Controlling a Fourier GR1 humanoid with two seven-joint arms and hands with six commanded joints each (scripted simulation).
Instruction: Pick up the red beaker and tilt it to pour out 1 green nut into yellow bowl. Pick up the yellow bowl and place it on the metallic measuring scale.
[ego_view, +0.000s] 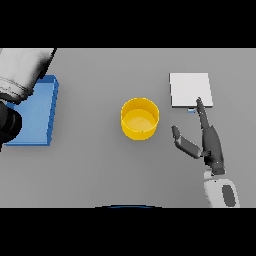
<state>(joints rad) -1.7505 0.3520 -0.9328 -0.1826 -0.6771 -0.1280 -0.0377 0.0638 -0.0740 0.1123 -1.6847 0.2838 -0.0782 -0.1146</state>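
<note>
Dark right hand (211, 145), fingers straight, thumb spread, holding nothing, beside the yellow bowl (140, 118); fingertip near the metallic measuring scale (190, 89). Left arm (20, 75) over a blue tray (42, 107), hand hidden; red beaker unseen. Step, judged: grasping bowl; next, close round its rim.

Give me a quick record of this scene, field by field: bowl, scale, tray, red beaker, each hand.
bowl: yellow bowl, upright at table centre, not on the scale; no nut discernible inside
scale: pale square scale, right of the bowl, nothing on it
tray: blue tray, far left, partly hidden by the left arm
beaker: not visible
right hand: right hand open, fingers straight, tip at the scale's near edge, thumb spread toward the bowl
left hand: not clearly visible; only the arm shows at upper left
</note>
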